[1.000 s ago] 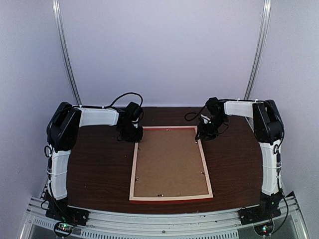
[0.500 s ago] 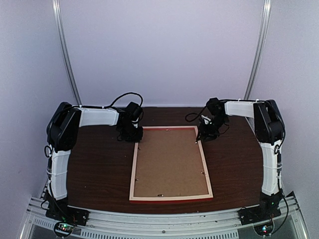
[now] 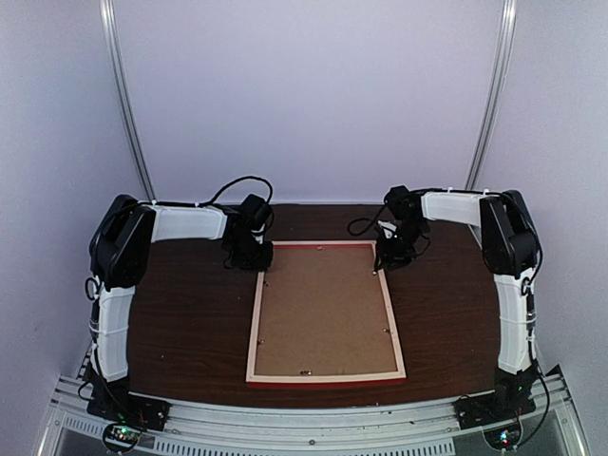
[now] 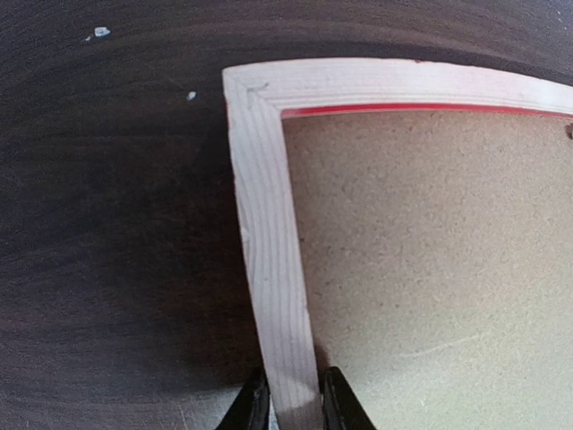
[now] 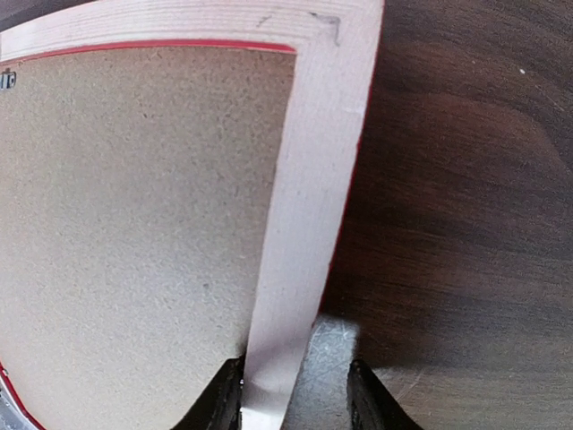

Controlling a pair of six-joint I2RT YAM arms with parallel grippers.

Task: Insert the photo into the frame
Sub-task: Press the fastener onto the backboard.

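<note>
Pale-wood back up, frame (image 3: 325, 377) lies flat on dark table (image 3: 190, 323), brown board (image 3: 323, 309) inside it. L gripper (image 4: 294, 405) pinches frame's left strip nr far corner. R gripper (image 5: 295, 394) loosely straddles right strip nr far corner, outer finger (image 5: 372, 394) not touching.

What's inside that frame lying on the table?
A plain brown board fills the frame, which lies back up. Whatever lies beneath the board is covered and cannot be seen.

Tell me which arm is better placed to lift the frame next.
Left. The left fingers pinch the frame strip tightly; the right fingers straddle theirs with a gap on one side.
</note>
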